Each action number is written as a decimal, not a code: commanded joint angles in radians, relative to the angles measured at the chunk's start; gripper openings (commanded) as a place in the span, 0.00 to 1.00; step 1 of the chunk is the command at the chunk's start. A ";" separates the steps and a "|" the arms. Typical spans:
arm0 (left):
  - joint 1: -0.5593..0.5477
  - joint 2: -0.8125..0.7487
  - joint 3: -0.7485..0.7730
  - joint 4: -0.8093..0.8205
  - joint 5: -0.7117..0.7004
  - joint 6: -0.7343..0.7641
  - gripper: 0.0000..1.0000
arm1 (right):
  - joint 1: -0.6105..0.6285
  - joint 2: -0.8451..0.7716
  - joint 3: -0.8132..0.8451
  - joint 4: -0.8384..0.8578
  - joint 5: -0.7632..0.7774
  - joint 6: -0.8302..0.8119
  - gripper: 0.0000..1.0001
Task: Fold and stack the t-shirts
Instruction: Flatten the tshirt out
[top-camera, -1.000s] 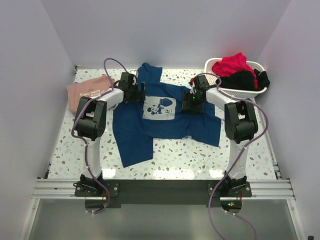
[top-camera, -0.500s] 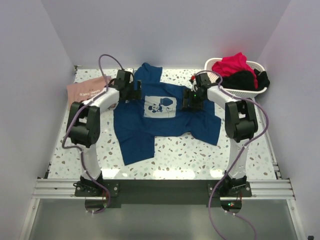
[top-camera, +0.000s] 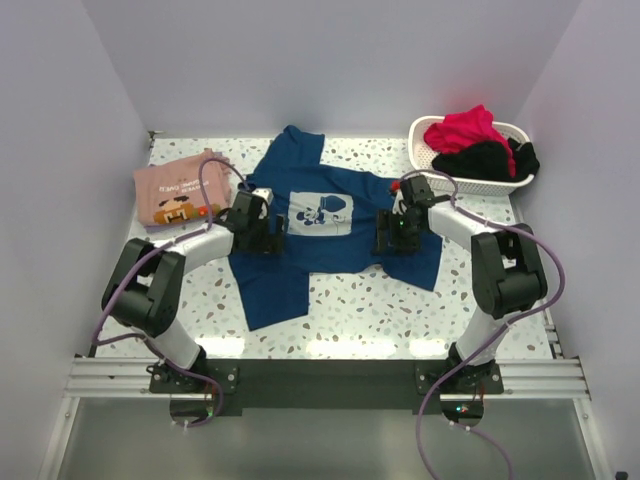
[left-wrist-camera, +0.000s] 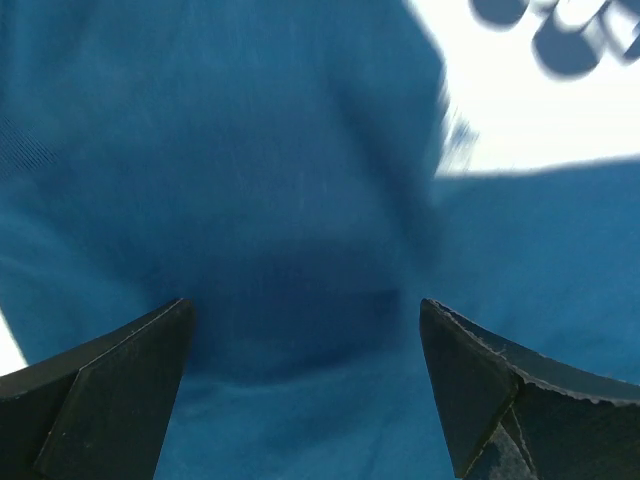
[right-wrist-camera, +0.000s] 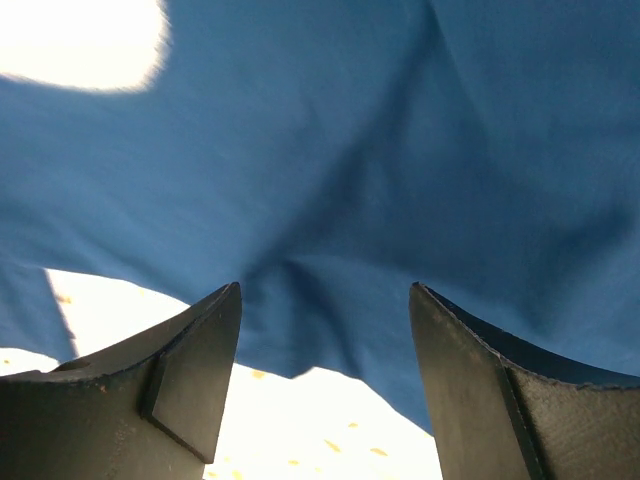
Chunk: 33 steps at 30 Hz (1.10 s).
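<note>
The dark blue t-shirt (top-camera: 330, 235) lies spread on the table, its pale mouse print (top-camera: 322, 213) facing up. My left gripper (top-camera: 277, 234) hovers open over the shirt's left part, just left of the print; blue cloth (left-wrist-camera: 300, 200) fills its wrist view and nothing sits between the fingers. My right gripper (top-camera: 385, 236) stands open over the shirt's right part, and its wrist view shows the blue cloth's (right-wrist-camera: 330, 180) lower edge with table beneath. A folded salmon-pink t-shirt (top-camera: 178, 190) rests at the far left.
A white basket (top-camera: 468, 182) holding red and black clothes stands at the back right. White walls close in the speckled table (top-camera: 380, 310) on three sides. A metal rail (top-camera: 320, 375) runs along the near edge.
Both grippers have moved toward the near edge, from the shirt's upper part down to beside the print. The blue shirt has shifted slightly. The left arm no longer hides the pink shirt.
</note>
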 joint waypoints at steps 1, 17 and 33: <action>0.005 -0.020 -0.040 0.116 0.036 -0.019 1.00 | 0.000 -0.045 -0.058 0.038 0.050 -0.007 0.72; 0.042 0.132 -0.005 0.174 0.100 0.021 1.00 | -0.082 0.082 -0.051 0.021 0.125 -0.042 0.72; 0.011 -0.108 -0.049 0.115 -0.255 0.010 1.00 | -0.083 0.058 0.030 -0.019 0.090 -0.055 0.73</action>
